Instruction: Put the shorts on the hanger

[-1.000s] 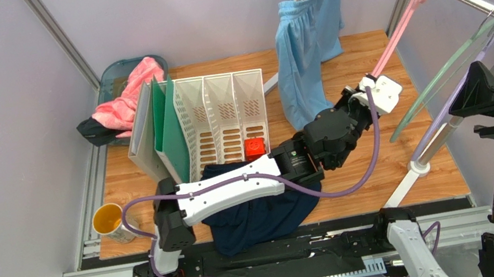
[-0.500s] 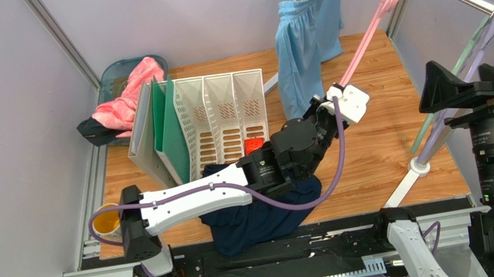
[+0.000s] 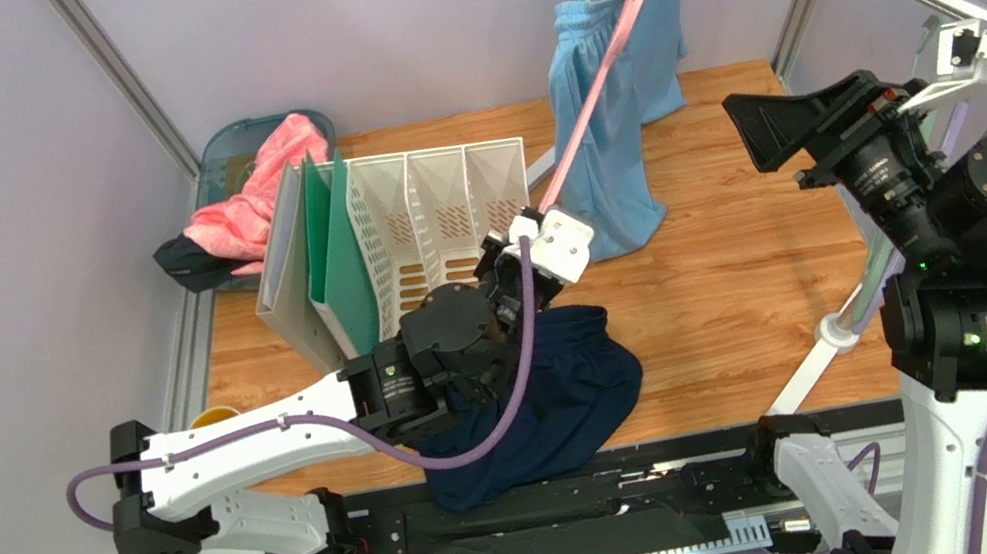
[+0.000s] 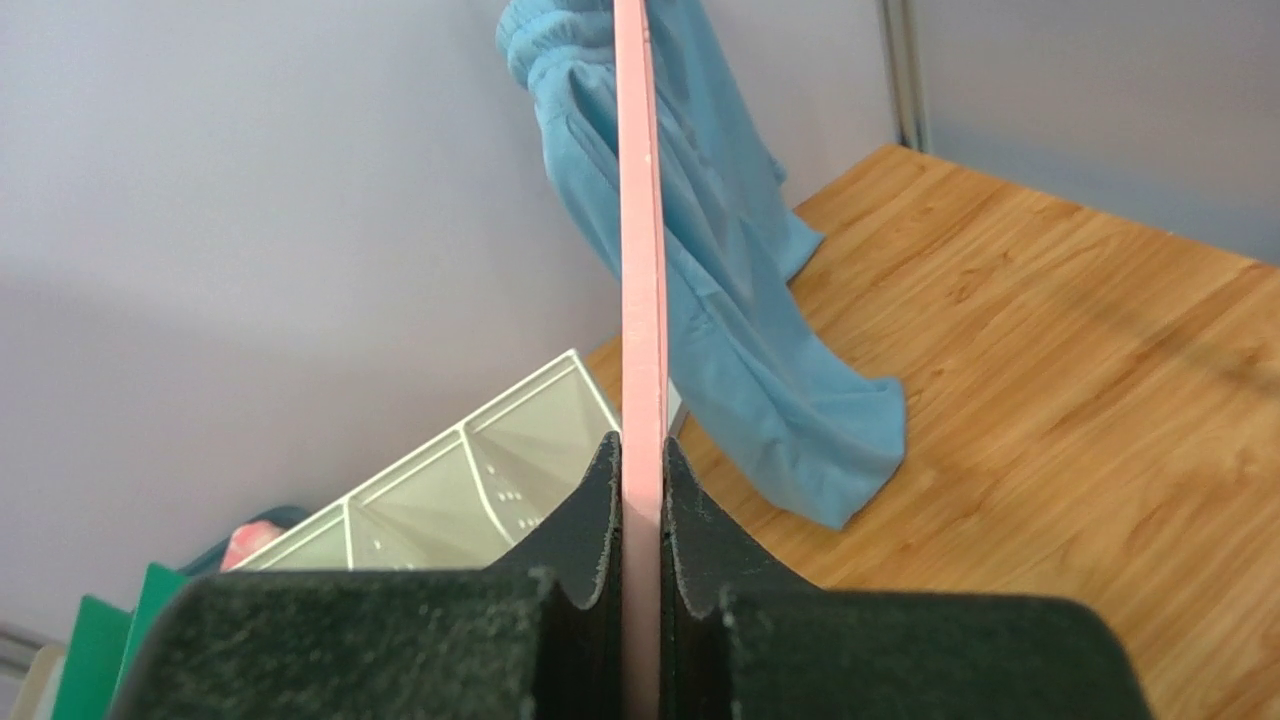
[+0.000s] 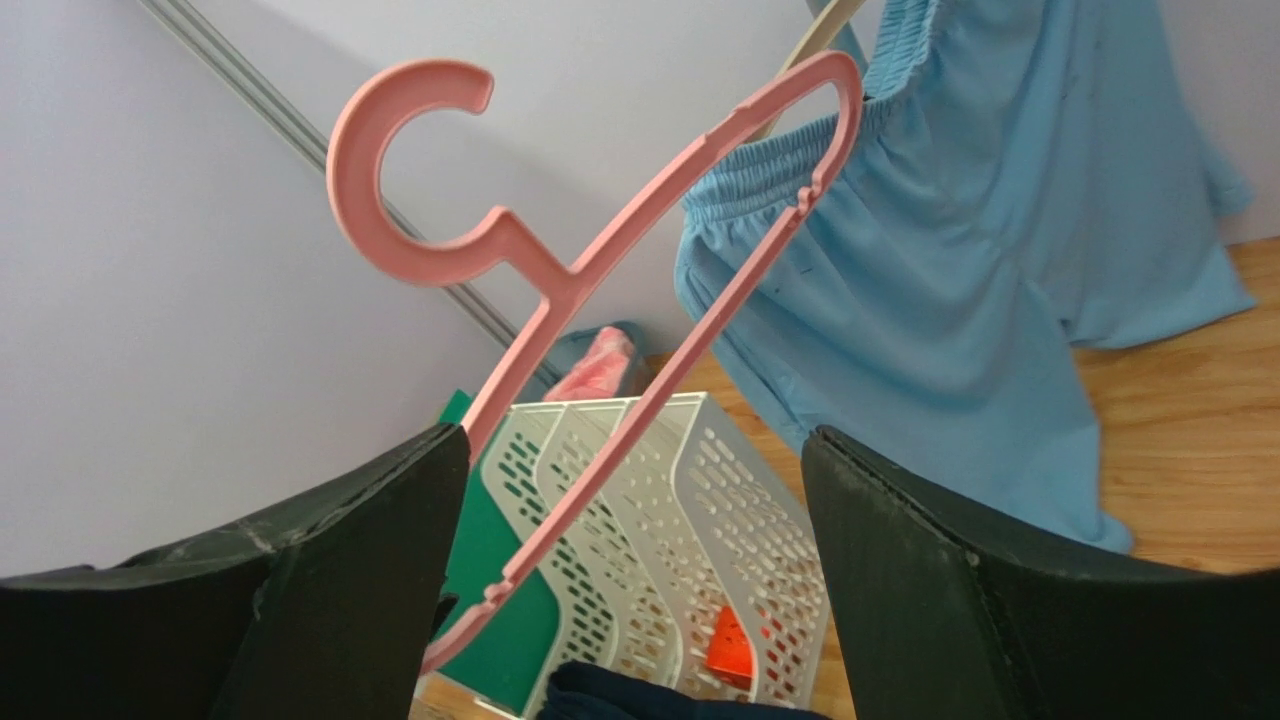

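The left gripper [image 4: 642, 450] is clamped on the hanger [image 4: 643, 225]. The left wrist view shows this best: the 2 black padded jaws press on the thin pink bar from either side, and the bar appears edge-on as a single straight strip. The top view shows the angle instead, with the hanger slanting up from the gripper, above the middle of the tabletop, toward the far edge. Its upper end crosses in front of the light blue shorts [image 3: 627, 177] that hang over the far edge. Only the right wrist view gives the hanger's full outline, with both arms and the curved hook seen against the wall. The right gripper [image 5: 631, 438] has its jaws wide apart with only air between them. In the top view its arm stands raised beside the right edge of the table [image 3: 744, 279]. The shorts [image 3: 565, 386] lie in a dark navy heap at the middle of the near edge, partly under the left arm and spilling a little over that edge. A small part of them also shows at the bottom of the right wrist view. A white file rack [image 3: 445, 225] stands toward the far left corner, with a pink cloth [image 3: 262, 181] beyond it.
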